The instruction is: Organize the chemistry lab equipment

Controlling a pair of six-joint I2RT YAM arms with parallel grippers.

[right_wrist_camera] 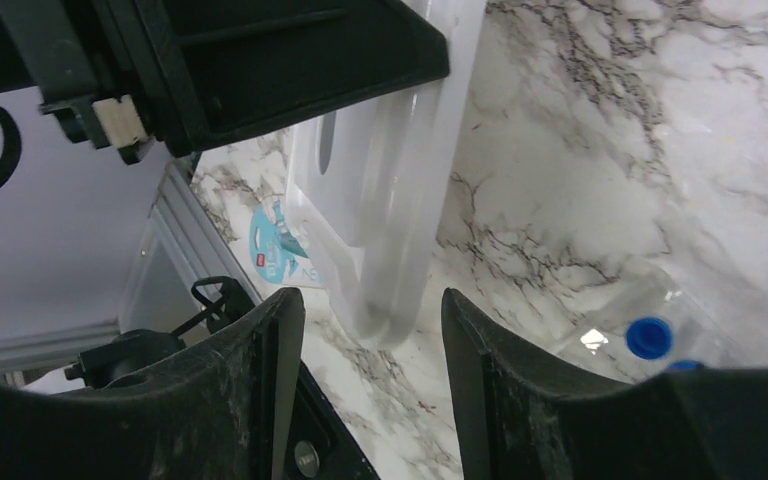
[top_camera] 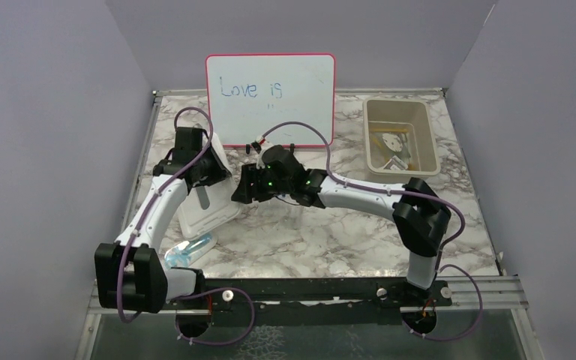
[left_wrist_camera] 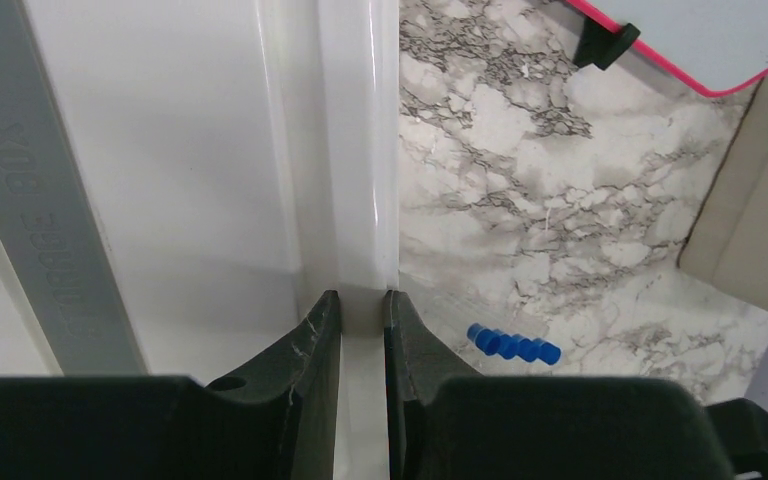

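My left gripper point(left_wrist_camera: 360, 295) is shut on the rim of a white plastic lid point(left_wrist_camera: 190, 150), which it holds tilted over the left of the table point(top_camera: 210, 214). In the right wrist view my right gripper point(right_wrist_camera: 372, 300) stands open, with the lid's lower corner point(right_wrist_camera: 390, 200) between its fingertips. A row of tiny blue-capped pieces point(left_wrist_camera: 513, 345) lies in a clear packet on the marble, right of the left fingers. Another blue cap point(right_wrist_camera: 648, 337) shows in a clear packet beside the right finger. Several small items point(top_camera: 390, 150) lie in the beige bin point(top_camera: 429, 139).
The red-framed whiteboard point(top_camera: 270, 97) stands at the back centre, close behind both grippers. A clear packet with a blue label point(top_camera: 187, 251) lies near the left arm's base. The metal rail point(top_camera: 307, 289) runs along the table's near edge.
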